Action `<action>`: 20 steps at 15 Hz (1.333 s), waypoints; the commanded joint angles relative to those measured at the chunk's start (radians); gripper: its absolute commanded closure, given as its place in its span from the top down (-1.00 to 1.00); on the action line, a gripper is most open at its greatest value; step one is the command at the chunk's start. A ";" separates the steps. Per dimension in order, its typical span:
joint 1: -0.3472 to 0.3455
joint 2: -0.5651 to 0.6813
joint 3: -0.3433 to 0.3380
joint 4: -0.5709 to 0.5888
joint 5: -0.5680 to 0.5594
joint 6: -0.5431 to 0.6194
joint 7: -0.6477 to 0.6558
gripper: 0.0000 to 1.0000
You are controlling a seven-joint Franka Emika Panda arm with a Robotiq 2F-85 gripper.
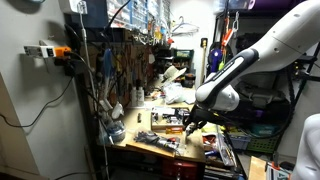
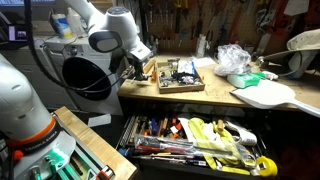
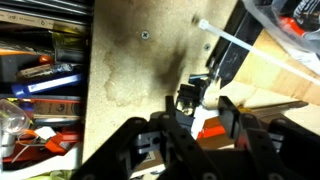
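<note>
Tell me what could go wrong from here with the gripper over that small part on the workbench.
1. The gripper straddles a small black, white and orange part. Whether it is gripped is unclear, so it might slip away.
2. The open drawer sits below the bench top, so a dropped part could vanish among its tools.
3. A thin white strip and the wooden tray lie close, so the gripper might snag them.

No word, number or brand is coming through legibly in any view. In an exterior view, the tools and packets lying in the open drawer (image 2: 190, 140) are showing coloured print too small to read. In the wrist view, a blue strip (image 3: 45, 85) inside that drawer is carrying a pale band, but it is blurring out. The small white and orange piece (image 3: 207, 125) at the gripper (image 3: 203, 108) is showing no readable marking.
</note>
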 commanded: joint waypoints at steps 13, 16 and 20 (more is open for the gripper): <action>0.085 -0.086 -0.242 -0.027 0.544 -0.209 -0.890 -0.57; 0.084 -0.073 -0.279 -0.014 0.608 -0.293 -1.023 -0.57; 0.074 -0.030 -0.324 0.012 0.628 -0.424 -1.143 -0.57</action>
